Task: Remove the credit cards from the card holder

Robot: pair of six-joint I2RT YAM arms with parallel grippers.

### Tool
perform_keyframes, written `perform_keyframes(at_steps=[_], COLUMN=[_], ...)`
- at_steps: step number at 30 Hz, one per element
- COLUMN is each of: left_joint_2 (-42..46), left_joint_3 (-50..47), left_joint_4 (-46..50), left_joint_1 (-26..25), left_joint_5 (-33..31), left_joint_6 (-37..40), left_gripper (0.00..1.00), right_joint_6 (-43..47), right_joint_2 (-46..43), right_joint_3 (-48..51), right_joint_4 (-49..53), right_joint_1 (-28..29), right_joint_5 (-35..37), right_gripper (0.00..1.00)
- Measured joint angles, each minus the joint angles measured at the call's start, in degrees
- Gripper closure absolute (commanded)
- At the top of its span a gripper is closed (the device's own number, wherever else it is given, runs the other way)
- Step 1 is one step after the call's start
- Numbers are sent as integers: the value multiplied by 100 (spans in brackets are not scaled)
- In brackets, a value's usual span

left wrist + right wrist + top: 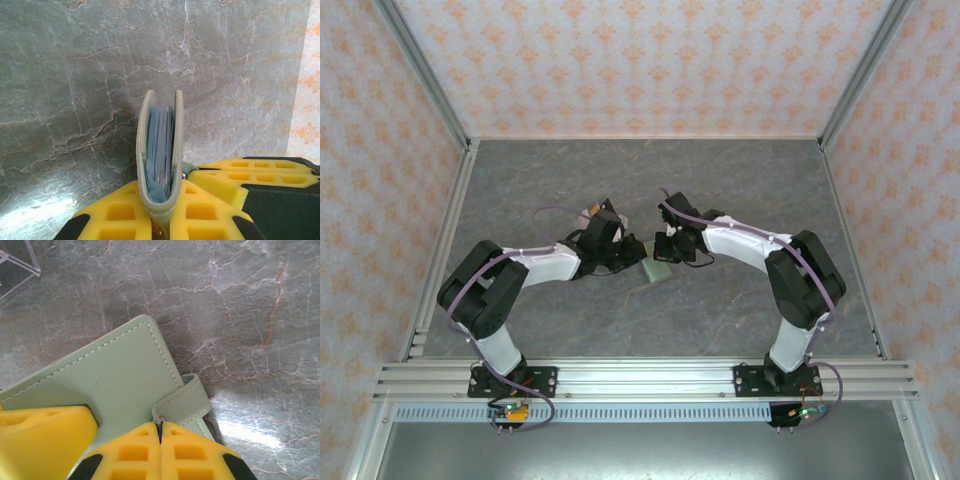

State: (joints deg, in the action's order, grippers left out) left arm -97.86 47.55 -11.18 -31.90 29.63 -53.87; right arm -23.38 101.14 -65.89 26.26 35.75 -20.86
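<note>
Marble table (75,75) | left fingers (132,207) clamp card holder (115,375) | right fingers (155,440) pinch its tab (182,400)

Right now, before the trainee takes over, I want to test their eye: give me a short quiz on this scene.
1. True or false: the holder lies untouched on the table.
2. What do the right gripper's tips pinch? A) the fold B) the tab C) a loose card
3. What does the left gripper clamp?
Key: 1 false; 2 B; 3 the holder, at its fold.
</note>
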Motion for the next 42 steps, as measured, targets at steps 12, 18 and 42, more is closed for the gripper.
perform_keyframes(at_steps=[12,18,42], left_joint_2=[22,101,162], left_joint_3=[0,-4,-4], left_joint_4=[9,125,153], left_joint_1=[-37,-37,-48], left_joint_5=[-72,-70,-2], left_joint_6=[0,2,146], left_gripper=[100,100,100], right_joint_6=[-278,-391,-13], right_joint_2=[0,26,33], right_joint_3=[-22,-83,42], right_joint_4=[55,365,181], right_joint_1=[11,-146,-280], right_joint_5=[186,916,234], right_gripper=[100,100,65])
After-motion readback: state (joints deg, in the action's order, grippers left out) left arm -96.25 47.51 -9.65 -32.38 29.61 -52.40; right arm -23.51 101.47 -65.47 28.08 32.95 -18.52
